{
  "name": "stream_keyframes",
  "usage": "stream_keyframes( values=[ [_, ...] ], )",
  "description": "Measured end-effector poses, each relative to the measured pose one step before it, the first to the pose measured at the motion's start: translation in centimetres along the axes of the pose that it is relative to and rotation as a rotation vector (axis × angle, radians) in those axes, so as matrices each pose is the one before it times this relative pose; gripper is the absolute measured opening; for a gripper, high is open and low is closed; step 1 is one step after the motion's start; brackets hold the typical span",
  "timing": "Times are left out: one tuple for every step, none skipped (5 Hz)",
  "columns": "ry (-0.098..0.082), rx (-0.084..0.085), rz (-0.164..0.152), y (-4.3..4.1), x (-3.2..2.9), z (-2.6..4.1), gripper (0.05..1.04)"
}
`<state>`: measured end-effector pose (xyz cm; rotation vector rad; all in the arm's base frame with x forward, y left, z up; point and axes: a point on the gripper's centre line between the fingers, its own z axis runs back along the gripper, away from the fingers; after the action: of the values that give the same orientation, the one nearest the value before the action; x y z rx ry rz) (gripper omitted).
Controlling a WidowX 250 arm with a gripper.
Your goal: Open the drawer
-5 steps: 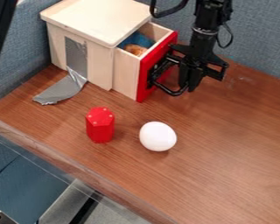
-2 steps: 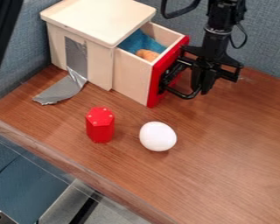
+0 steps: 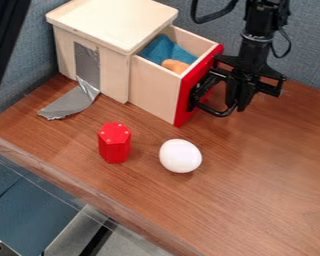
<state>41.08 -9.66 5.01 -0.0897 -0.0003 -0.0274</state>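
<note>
The drawer [image 3: 153,91] is jutting from its cabinet [image 3: 109,22] toward the hand [image 3: 238,104], handle [image 3: 216,111] lying alongside; whether it's gripping, I cannot tell.

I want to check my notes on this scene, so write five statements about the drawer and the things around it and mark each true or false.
1. The drawer sticks out of the wooden box. True.
2. The drawer is empty. False: a blue cloth and an orange-brown thing lie in it.
3. The gripper is at the outer side of the drawer's red front. True.
4. The white egg lies on top of the box. False: the egg is on the table.
5. Grey tape is on the box's side. True.
</note>
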Motion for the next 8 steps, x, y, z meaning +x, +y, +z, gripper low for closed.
stream_keyframes(
  values=[
    [0.0077, -0.0223, 0.0005, -0.354, -0.122, 0.004, 0.131],
    [0.0002, -0.0133, 0.0010, -0.229, 0.032, 0.109, 0.131],
    [0.0036, -0.0159, -0.0014, -0.279, -0.011, 0.146, 0.131],
    [-0.0130, -0.0148, 0.0027, -0.433, 0.430, 0.651, 0.131],
    [0.0027, -0.0056, -0.0073, -0.215, -0.066, -0.019, 0.131],
    [0.0042, -0.0011, -0.0056, -0.269, -0.139, -0.012, 0.131],
    [0.0050, 0.0035, -0.0101, -0.134, -0.085, -0.059, 0.176],
    [0.0012, 0.0082, -0.0050, -0.071, 0.116, 0.285, 0.406]
  ],
)
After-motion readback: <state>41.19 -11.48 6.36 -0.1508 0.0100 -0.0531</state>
